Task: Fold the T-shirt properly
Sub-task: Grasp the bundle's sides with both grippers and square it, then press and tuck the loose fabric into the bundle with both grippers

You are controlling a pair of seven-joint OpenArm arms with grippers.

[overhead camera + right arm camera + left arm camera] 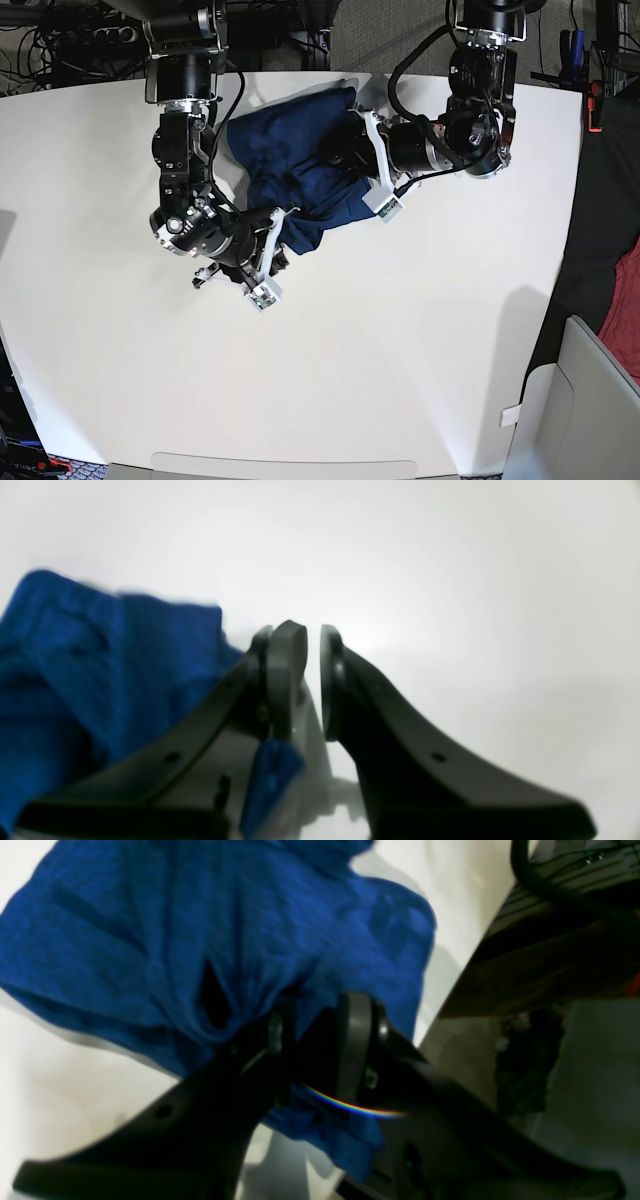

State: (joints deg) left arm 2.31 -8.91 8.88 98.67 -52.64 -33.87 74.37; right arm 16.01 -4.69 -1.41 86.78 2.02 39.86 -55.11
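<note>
Black fingers of the left gripper [320,1040] fill the near field of the left wrist view, part open above the T-shirt [200,940] and holding none of it — blue knit lying on the desk below them. The right gripper [312,680] shows its pads nearly together with a thin gap of white desk [450,580] between them; nothing sits between the tips, though a scrap of blue cloth lies by the left finger's base.

From the base view the T-shirt [290,160] lies crumpled at the far middle of the desk [400,350], between the two arms. This looks like the spreading stage — the garment is not yet flat. Next, the right fingers likely need an edge to stretch the cloth out.
</note>
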